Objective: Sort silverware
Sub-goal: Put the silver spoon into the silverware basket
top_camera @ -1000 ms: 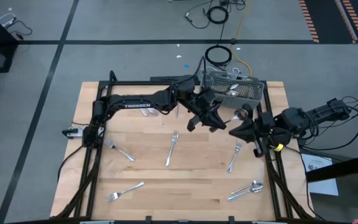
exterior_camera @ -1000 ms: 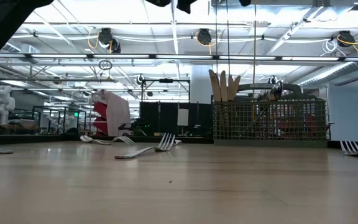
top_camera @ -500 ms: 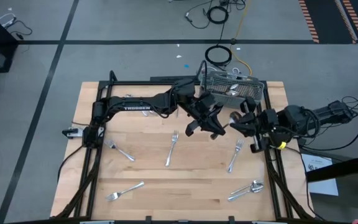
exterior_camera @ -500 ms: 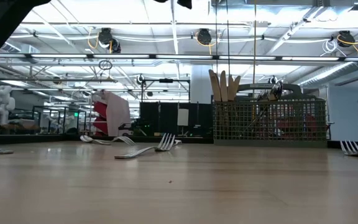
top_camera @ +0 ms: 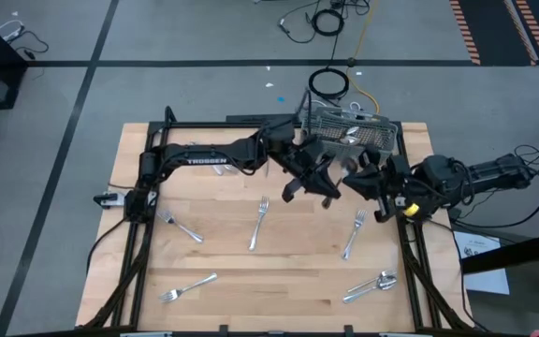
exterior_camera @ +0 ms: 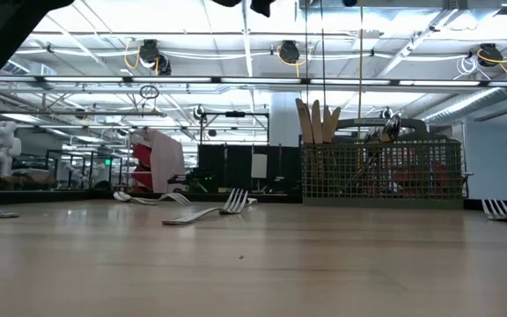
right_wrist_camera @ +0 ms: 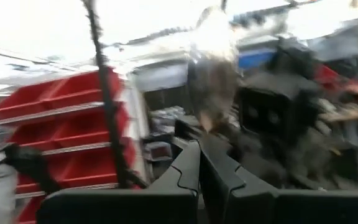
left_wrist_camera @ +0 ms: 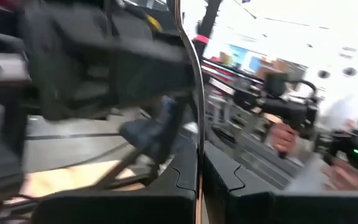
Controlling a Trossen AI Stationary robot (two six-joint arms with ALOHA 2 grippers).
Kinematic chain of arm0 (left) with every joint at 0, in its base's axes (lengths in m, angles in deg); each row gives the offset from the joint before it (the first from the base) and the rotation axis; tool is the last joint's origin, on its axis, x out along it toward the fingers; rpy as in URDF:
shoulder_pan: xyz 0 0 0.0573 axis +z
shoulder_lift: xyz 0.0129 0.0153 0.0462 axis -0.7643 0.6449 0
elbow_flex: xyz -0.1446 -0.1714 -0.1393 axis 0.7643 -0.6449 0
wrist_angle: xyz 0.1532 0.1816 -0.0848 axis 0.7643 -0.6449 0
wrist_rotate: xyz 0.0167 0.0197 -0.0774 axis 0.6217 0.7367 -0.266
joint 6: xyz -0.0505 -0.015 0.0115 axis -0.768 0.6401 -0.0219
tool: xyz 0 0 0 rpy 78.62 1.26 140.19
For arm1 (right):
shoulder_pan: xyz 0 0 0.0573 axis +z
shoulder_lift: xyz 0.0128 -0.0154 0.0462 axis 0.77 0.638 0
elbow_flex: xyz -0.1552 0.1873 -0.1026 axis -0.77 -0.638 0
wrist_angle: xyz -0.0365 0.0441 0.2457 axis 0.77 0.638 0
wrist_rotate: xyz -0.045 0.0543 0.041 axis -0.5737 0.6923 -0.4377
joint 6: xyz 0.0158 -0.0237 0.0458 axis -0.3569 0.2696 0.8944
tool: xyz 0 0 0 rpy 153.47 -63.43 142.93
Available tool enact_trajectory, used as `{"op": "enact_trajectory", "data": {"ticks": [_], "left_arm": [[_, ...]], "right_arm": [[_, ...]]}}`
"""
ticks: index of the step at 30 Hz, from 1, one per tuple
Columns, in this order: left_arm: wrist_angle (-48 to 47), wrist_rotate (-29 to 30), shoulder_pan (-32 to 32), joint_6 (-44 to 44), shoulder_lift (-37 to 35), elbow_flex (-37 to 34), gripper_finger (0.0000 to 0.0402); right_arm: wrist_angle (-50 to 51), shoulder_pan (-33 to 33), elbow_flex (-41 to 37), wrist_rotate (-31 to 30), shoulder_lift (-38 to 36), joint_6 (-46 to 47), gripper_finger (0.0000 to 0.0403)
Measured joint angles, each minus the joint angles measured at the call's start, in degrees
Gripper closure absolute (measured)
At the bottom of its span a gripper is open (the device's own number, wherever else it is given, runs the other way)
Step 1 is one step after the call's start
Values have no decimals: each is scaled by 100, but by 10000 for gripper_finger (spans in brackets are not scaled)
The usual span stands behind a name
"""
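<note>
Here my big light wooden table (top_camera: 279,281) carries the grey wire mesh caddy (top_camera: 352,134) at its far edge. My left gripper (top_camera: 318,190) is clenched on a thin shiny metal piece (left_wrist_camera: 194,93), near the caddy. My right gripper (top_camera: 356,177) is shut and empty, beside it. Small silver forks (top_camera: 258,224) lie spread over the table.

White "TROSSEN" lettering along the left arm (top_camera: 199,160), no other legible text.
</note>
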Motion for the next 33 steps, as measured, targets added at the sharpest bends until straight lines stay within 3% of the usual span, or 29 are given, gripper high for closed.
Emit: {"op": "enact_trajectory", "data": {"ticks": [7,10,14,16,25,33], "left_arm": [[31,573,544,-4,-41,0,393],[-148,1289,793,158,-41,0,393],[-349,2658,1055,1131,-39,0,393],[-51,3042,1131,1445,29,0,393],[1080,3277,1331,1485,1020,-4,393],[1620,4305,1329,2109,1600,-4,393]], "right_arm": [[1731,91,-8,-2142,-353,1080,402],[2178,161,-8,-2677,-294,1592,403],[2223,217,-8,-2735,-198,1732,403],[2223,217,-8,-2740,-187,1734,403],[2234,217,-8,-2874,-238,1647,403],[2249,219,-8,-2872,-247,1633,403]]}}
